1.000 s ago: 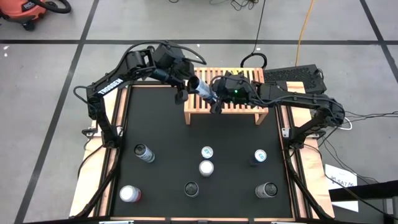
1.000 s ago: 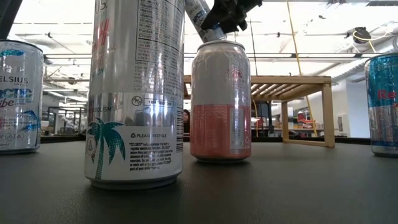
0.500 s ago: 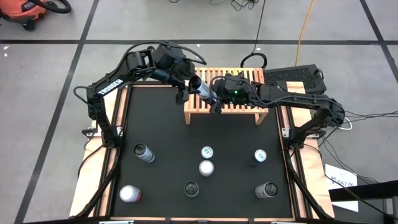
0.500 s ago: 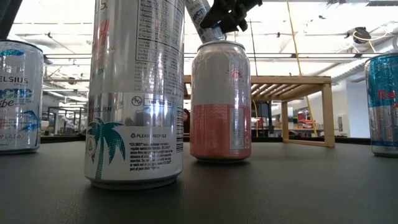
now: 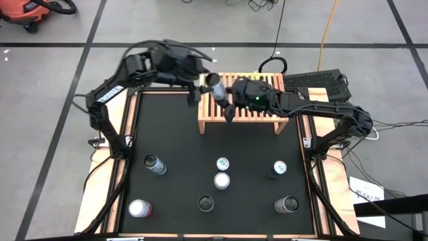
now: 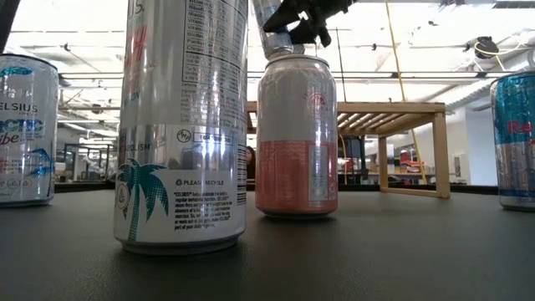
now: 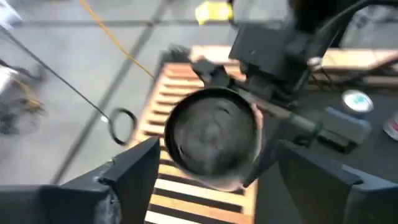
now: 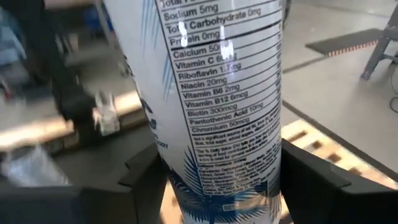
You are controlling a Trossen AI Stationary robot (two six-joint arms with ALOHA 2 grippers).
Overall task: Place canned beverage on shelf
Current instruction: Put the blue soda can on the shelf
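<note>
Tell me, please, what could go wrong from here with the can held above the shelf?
1. Only the right gripper grips the can, which sits tilted above the left end of the shelf; it could slip or land near the edge.
2. The shelf top is slatted, so a can set down at a tilt might rock and topple.
3. The open left gripper is close to the can's end and could knock it.

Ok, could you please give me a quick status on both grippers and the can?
Right gripper shut on can above shelf. Left gripper open beside it. Can not yet down.
</note>
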